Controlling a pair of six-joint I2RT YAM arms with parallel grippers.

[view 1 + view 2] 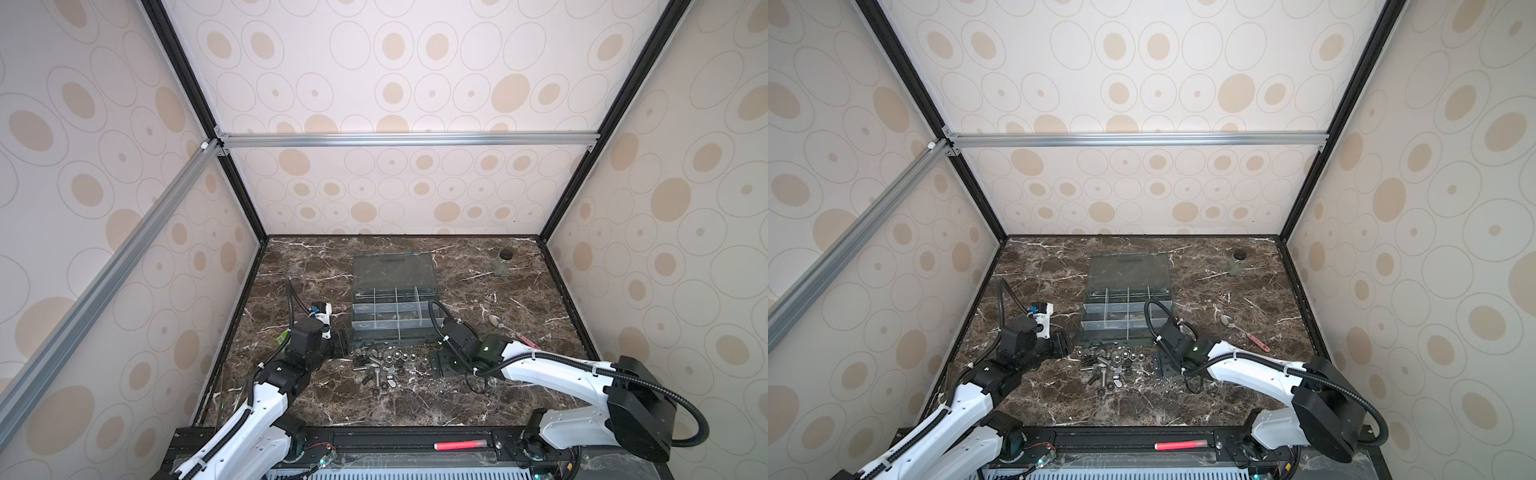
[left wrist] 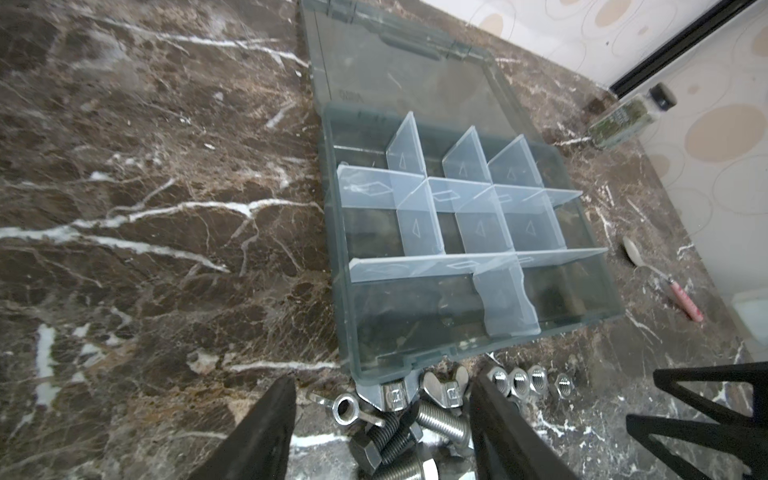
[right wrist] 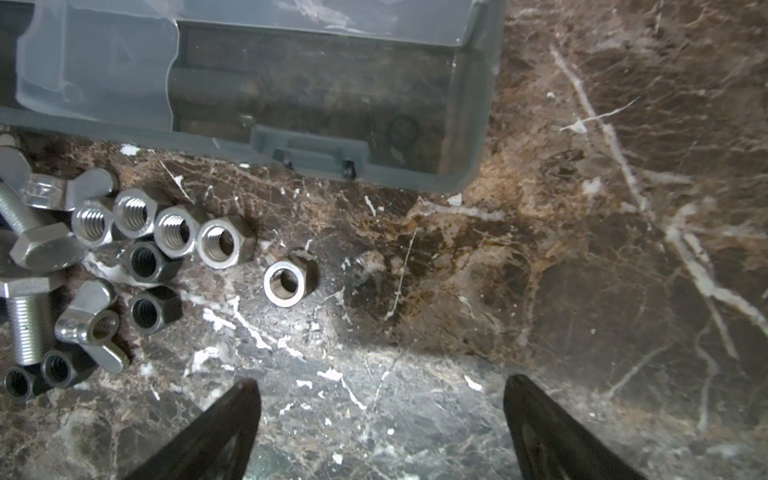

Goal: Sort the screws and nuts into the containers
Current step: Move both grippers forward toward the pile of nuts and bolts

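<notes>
Straddling screws [image 2: 440, 420] left of the nuts [image 2: 519, 382], left gripper [image 2: 382, 380] open, nothing pinched; right gripper [image 3: 382, 381] open, empty, right of them.

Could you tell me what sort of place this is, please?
Likely a robot test booth rather than a workshop: patterned wall panels on an aluminium frame enclose a marble-look tabletop, where two robot arms face an organizer box and loose screws and nuts.
</notes>
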